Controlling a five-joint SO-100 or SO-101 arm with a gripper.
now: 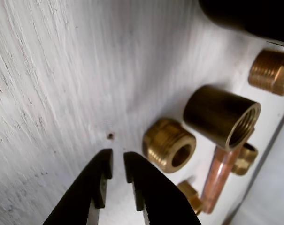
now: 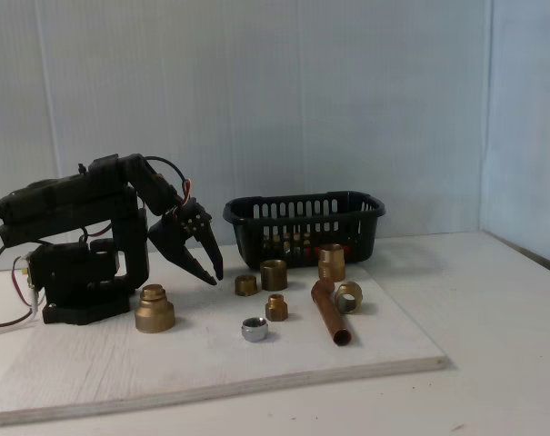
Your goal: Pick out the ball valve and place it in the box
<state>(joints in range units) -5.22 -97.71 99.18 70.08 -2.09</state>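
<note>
The box (image 2: 302,203) is a black slotted basket standing at the back of the white board. Through its slots I see brass and a trace of red, which looks like the ball valve (image 2: 295,243) lying inside, mostly hidden. My gripper (image 2: 211,276) hangs low on the left of the fixed view, well left of the box, with the arm folded back. In the wrist view the gripper (image 1: 118,153) has its black fingers almost together with nothing between them. The box's dark edge (image 1: 254,18) shows at the wrist view's top right.
Plain brass fittings lie in front of the box: a hex fitting (image 2: 246,284), a coupling (image 2: 274,274), a threaded piece (image 2: 331,262). A copper pipe (image 2: 329,313), a silver nut (image 2: 254,329) and a large stepped fitting (image 2: 155,309) sit nearer the board's front edge (image 2: 256,381).
</note>
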